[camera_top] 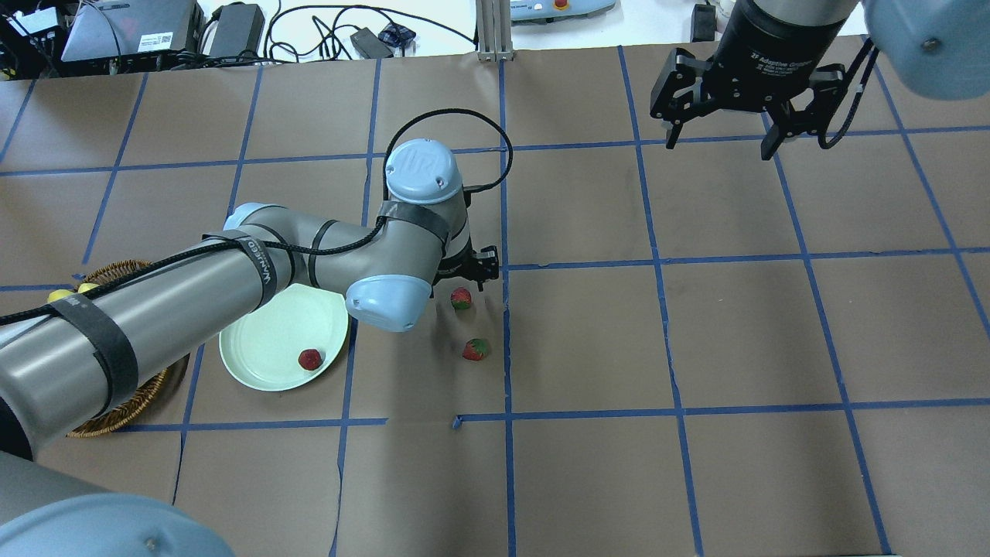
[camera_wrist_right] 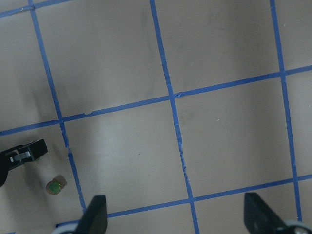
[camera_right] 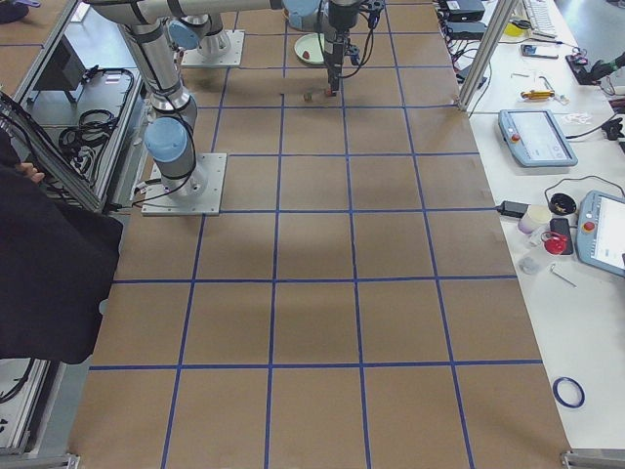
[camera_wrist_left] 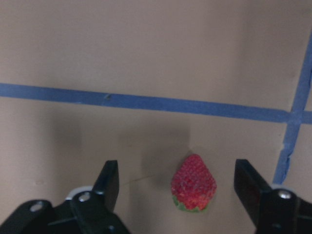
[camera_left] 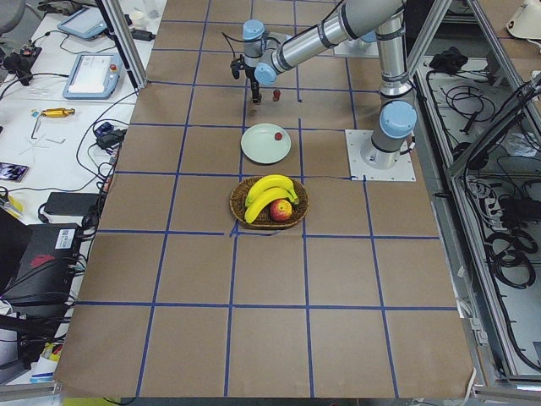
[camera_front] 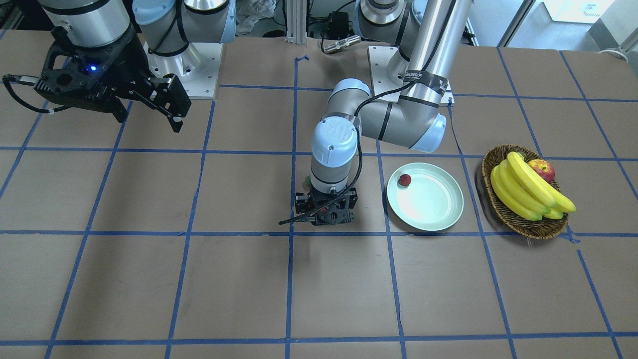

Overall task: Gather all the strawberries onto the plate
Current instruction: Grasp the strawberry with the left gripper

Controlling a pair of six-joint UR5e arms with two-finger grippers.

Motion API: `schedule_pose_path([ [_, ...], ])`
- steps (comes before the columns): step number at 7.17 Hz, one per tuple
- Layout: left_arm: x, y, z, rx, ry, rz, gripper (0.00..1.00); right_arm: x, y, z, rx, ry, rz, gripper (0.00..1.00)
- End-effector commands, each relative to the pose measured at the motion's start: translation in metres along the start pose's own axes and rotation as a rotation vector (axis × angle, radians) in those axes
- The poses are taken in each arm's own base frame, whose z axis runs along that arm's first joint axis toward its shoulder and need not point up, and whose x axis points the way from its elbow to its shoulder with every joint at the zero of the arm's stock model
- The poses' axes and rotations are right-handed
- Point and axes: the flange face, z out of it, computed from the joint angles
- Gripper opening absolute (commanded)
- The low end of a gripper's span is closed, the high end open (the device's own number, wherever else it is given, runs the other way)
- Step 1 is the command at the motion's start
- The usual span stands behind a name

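Of the three strawberries, one strawberry [camera_top: 310, 359] is seen lying inside the plate [camera_top: 263, 348], close to its rim. The other two lie on the bare worktop [camera_top: 588, 340], near a blue tape line. A second strawberry [camera_top: 461, 298] sits directly under the left tool [camera_wrist_left: 176, 171], and a third strawberry [camera_top: 476, 350] lies a little apart from it, closer to the robot.

The left tool is held low over the worktop with its fingers [camera_wrist_left: 109, 180] spread wide. In the wrist view the second strawberry is framed between them, nearer the finger on that view's right and touched by neither. Nothing is gripped. The right tool [camera_top: 721, 147] is held high and well apart from the fruit, likewise spread and empty.

The pickup of the second strawberry is judged to be the step in hand, with one of three collected. The fruit is judged to be light, soft and easily bruised, and its tapered, bumpy skin could slip out of a hard pinch. It is best taken across its broad part, next to the green cap, and the pinch kept gentle. So light a piece could be nudged aside by whichever finger arrives first, so the tool should be centred on it before closing.

The basket [camera_front: 518, 222] of bananas [camera_front: 523, 189] and an apple [camera_front: 542, 169] beside the plate is not part of the job.
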Motion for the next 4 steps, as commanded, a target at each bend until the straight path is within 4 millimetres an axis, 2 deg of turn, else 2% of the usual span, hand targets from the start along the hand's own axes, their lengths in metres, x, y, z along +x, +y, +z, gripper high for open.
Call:
schedule_pose_path([
  [1, 0.003, 0.002, 0.009, -0.02, -0.005, 0.003, 0.57, 0.001, 0.0, 0.0, -0.002, 0.0, 0.001, 1.0],
  [3, 0.003, 0.002, 0.006, -0.013, -0.005, 0.021, 0.26, 0.0, 0.0, 0.0, -0.002, 0.0, 0.0, 1.0],
  [4, 0.003, 0.002, -0.006, 0.008, 0.0, 0.035, 0.18, 0.0, 0.0, -0.001, 0.001, 0.0, 0.0, 1.0],
])
